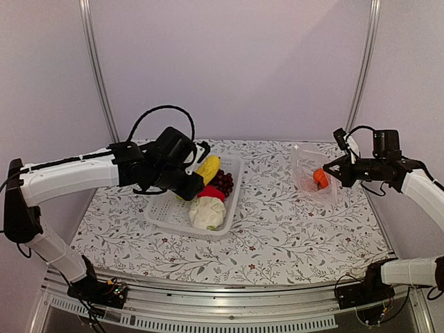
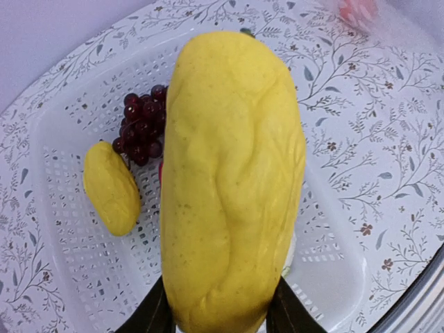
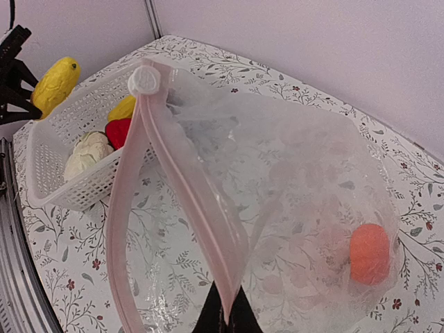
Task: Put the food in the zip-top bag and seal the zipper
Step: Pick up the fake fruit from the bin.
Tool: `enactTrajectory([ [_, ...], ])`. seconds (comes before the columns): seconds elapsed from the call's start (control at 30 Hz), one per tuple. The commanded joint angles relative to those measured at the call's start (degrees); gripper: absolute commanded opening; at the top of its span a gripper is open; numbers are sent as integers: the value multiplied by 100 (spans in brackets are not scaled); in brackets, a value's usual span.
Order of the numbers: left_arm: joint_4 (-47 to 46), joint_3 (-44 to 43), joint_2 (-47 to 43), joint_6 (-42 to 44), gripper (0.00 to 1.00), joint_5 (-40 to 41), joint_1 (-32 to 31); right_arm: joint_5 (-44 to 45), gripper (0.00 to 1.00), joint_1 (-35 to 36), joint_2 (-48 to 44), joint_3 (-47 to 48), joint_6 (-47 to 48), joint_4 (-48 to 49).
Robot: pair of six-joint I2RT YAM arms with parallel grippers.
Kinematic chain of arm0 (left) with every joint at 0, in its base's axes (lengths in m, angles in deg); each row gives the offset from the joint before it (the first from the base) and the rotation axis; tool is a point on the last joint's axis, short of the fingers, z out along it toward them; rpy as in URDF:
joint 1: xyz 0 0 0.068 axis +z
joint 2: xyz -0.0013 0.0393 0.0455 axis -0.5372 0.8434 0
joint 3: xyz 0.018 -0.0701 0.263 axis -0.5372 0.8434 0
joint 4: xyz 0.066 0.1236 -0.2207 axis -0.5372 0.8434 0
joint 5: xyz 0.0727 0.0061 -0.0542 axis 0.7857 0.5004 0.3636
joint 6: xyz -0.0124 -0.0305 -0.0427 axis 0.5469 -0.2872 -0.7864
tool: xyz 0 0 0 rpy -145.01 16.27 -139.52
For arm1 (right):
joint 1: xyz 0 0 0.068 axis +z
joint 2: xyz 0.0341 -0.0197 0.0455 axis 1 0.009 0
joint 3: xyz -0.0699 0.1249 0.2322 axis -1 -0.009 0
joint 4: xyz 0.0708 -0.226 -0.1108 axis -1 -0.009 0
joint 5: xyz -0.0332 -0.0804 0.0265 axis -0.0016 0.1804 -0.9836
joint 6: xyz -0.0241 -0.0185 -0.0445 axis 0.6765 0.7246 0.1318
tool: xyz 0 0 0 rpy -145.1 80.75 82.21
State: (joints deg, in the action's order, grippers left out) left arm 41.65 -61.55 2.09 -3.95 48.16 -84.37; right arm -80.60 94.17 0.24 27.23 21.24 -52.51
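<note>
My left gripper (image 2: 218, 316) is shut on a large yellow oblong piece (image 2: 232, 180) and holds it in the air above the basket (image 2: 333, 277). A smaller yellow piece (image 2: 111, 187) and the dark grape bunch (image 2: 142, 132) lie in the basket below. The white cauliflower (image 1: 207, 212) and red pepper (image 1: 211, 193) lie there too. At the right, my right gripper (image 3: 229, 316) is shut on the pink zipper strip (image 3: 187, 173) of the clear zip-top bag (image 3: 291, 180). The bag's mouth gapes towards the basket. The orange fruit (image 3: 369, 253) sits inside the bag.
The white perforated basket (image 1: 163, 211) stands left of centre on the floral tablecloth (image 1: 277, 236). A white slider (image 3: 144, 80) sits at the far end of the zipper. Frame posts and a plain wall stand behind the table.
</note>
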Motion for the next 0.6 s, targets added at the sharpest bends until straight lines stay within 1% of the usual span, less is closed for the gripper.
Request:
enactTrajectory([
  [0.0, -131, -494, -59, -198, 23, -417, -557, 270, 0, -29, 236, 551, 129, -361],
  [0.1, -402, -757, 99, -278, 23, -710, -933, 359, 0, -13, 376, 820, 132, -554],
  [0.27, -1075, -1122, 503, -399, 21, -1477, -1404, 615, 0, 176, 574, 1182, 217, -880],
  [0.57, -1950, -1885, 1441, -1057, 20, -2495, -1778, 859, 0, 466, 686, 1373, 220, -1129],
])
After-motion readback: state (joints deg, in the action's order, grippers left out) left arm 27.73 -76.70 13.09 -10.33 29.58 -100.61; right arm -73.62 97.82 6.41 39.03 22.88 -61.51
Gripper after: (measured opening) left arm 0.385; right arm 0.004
